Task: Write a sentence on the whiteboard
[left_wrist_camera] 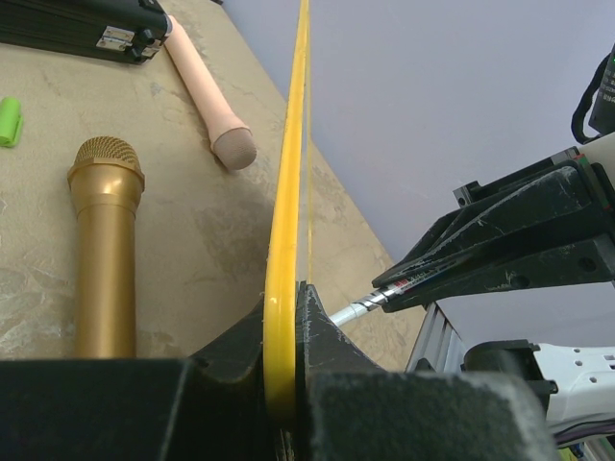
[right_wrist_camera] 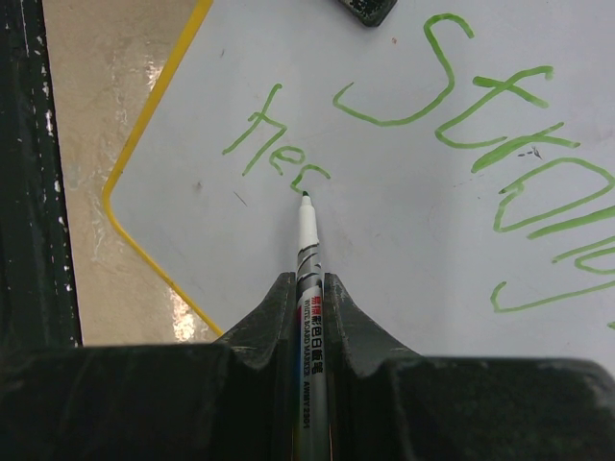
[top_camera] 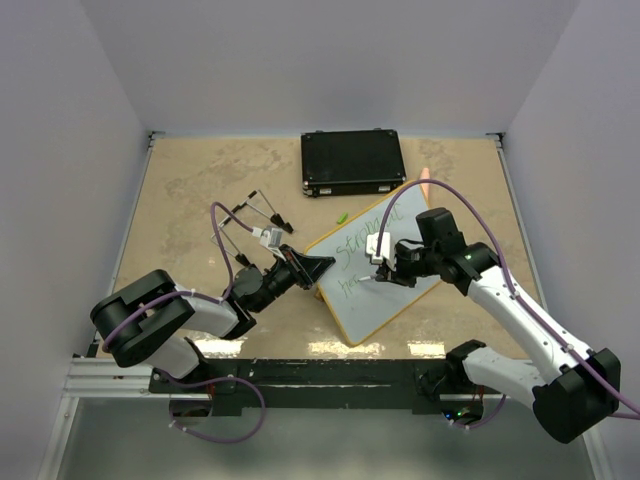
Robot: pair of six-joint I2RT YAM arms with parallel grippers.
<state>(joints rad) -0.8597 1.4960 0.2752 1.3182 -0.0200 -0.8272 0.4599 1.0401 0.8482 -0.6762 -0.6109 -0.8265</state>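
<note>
The whiteboard (top_camera: 395, 285), white with a yellow rim, is held up at a tilt over the middle right of the table. Green lettering, the sentence (top_camera: 358, 252), runs in two lines; in the right wrist view the first line (right_wrist_camera: 500, 134) reads like "Strong" and the second (right_wrist_camera: 279, 154) like "Her". My left gripper (top_camera: 318, 268) is shut on the board's yellow rim (left_wrist_camera: 279, 317) at its left edge. My right gripper (top_camera: 385, 272) is shut on a white marker (right_wrist_camera: 309, 288), whose tip touches the board at the end of the second line.
A black case (top_camera: 352, 163) lies at the back. A gold microphone (left_wrist_camera: 104, 250), a pink cylinder (left_wrist_camera: 207, 91) and a small green cap (top_camera: 341, 216) lie by the board. Black clips (top_camera: 262, 210) lie to the left.
</note>
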